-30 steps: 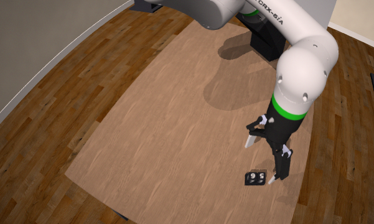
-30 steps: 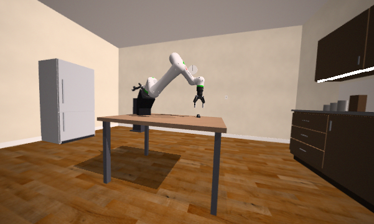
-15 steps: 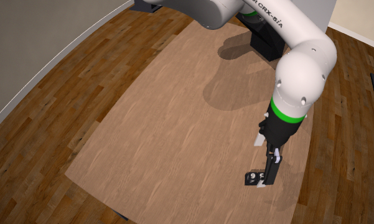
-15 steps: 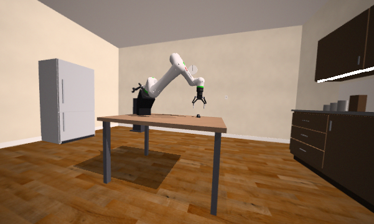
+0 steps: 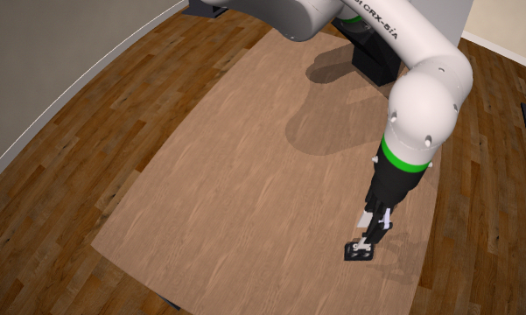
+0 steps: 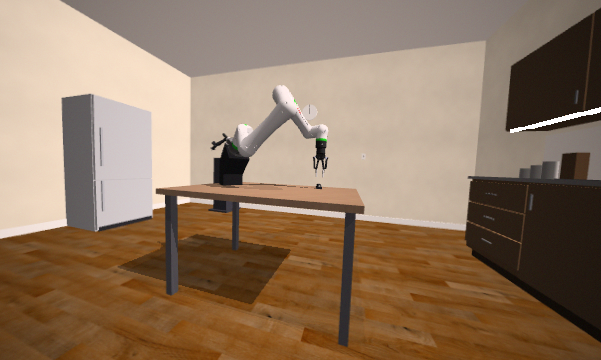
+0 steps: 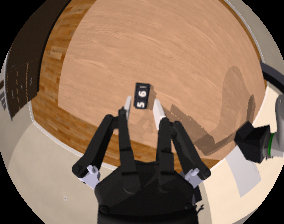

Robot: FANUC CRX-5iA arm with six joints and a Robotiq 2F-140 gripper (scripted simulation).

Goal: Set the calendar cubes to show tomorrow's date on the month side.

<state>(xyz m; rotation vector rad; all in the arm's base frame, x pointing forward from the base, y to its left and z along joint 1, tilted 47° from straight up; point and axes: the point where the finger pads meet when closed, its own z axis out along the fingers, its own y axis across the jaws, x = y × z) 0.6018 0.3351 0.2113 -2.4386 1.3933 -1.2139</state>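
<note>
The claw (image 7: pixel 142 108) hangs above the calendar (image 5: pixel 359 252), which sits low and right of centre in the top view, near the desk (image 5: pixel 245 175) edge. Fingers half-narrowed, gripping nothing. This looks like the approach step; next it must descend squarely over one cube.

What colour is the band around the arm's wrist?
Bright green, between the white joint and the black claw mount; clearest in the top view.

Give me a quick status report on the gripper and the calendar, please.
Gripper part-closed, holding nothing, low above the table. Calendar on the table, directly below the fingers, untouched. Nothing in the way.
</note>
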